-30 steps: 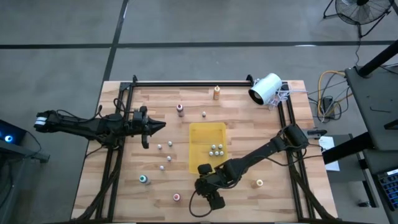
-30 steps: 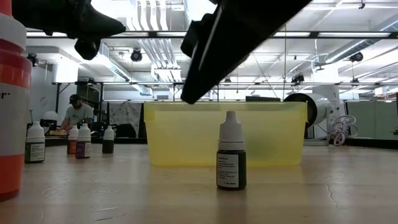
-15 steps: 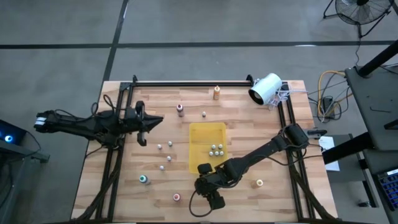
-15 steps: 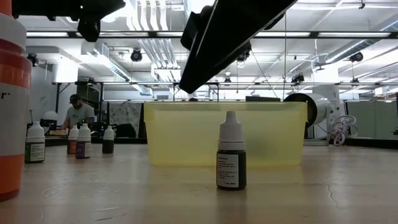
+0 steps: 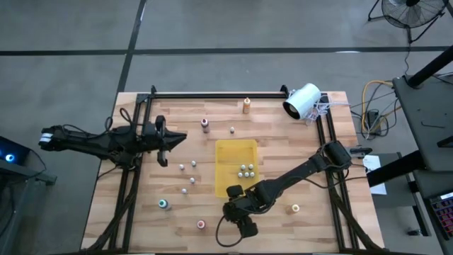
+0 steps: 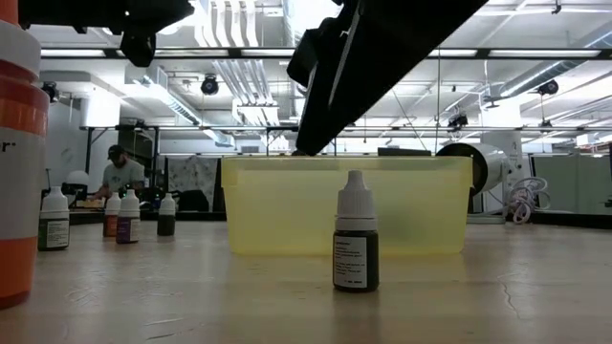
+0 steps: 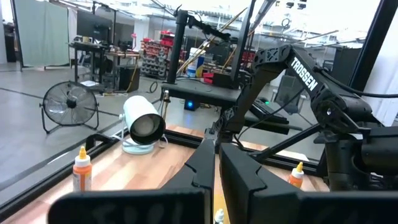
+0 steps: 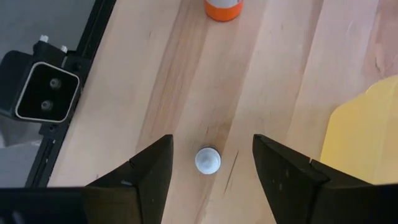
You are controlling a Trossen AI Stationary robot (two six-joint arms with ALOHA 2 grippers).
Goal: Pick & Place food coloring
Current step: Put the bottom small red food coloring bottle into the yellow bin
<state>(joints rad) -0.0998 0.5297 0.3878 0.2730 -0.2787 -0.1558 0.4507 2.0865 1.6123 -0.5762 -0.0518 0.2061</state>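
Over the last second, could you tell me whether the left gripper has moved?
Yes. The left gripper, shut, has risen a little, higher above the table than before.

I count five tiny white-capped food coloring bottles (image 5: pixel 246 170) clustered upright inside the yellow tray. The rest stand scattered on the wood — a small dark, white-capped dropper bottle (image 6: pixel 356 232) nearest me, upright, and a pink-topped one (image 5: pixel 201 224) near the front edge.

Bright overhead ceiling lights, soft shadows; near orange bottle (image 6: pixel 21 153) blurred.
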